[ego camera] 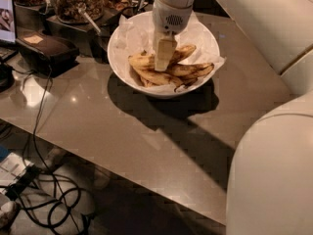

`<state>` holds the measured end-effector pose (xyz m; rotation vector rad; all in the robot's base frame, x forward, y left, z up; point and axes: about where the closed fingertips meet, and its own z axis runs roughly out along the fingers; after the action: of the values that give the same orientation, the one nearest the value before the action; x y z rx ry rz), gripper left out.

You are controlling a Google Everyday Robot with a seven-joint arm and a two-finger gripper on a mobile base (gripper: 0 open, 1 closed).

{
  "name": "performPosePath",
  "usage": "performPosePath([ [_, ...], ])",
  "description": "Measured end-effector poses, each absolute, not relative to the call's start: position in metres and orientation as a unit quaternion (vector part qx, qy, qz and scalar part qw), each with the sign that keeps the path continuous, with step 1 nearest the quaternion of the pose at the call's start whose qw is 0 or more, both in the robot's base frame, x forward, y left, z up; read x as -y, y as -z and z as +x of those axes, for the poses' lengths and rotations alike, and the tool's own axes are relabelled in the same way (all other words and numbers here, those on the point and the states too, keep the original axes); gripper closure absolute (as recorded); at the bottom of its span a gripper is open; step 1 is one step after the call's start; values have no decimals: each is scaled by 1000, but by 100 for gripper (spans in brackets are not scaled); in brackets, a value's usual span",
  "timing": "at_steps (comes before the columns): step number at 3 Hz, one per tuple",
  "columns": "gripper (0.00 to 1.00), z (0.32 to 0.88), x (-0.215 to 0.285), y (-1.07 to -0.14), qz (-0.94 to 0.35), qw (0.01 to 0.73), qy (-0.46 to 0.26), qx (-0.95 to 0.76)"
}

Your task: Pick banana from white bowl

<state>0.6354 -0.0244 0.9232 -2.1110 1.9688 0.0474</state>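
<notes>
The white bowl (pixel 116 40), lined with crinkled white paper, stands on the grey table at the upper middle of the camera view. Several bananas lie in it. The thickest freckled banana (pixel 141 61) lies across the top of the pile, with its far end at the right of the arm. Slimmer bananas with blackened edges (pixel 195 70) lie beside and below it. My gripper (pixel 163 65) reaches straight down from above into the bowl and sits on the middle of the thick banana, hiding that part of it.
Glass jars of snacks (pixel 73 1) and a black box (pixel 46 50) stand at the back left. Cables (pixel 39 131) hang over the table's left edge to the floor. My white body (pixel 274 170) fills the right side.
</notes>
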Motion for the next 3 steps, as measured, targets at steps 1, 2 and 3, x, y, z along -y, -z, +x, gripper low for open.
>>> performPosePath([
  [1, 46, 631, 29, -912, -723, 120, -23, -680],
  [2, 65, 628, 33, -905, -721, 114, -26, -683],
  [3, 89, 626, 36, -905, -718, 117, -21, -686],
])
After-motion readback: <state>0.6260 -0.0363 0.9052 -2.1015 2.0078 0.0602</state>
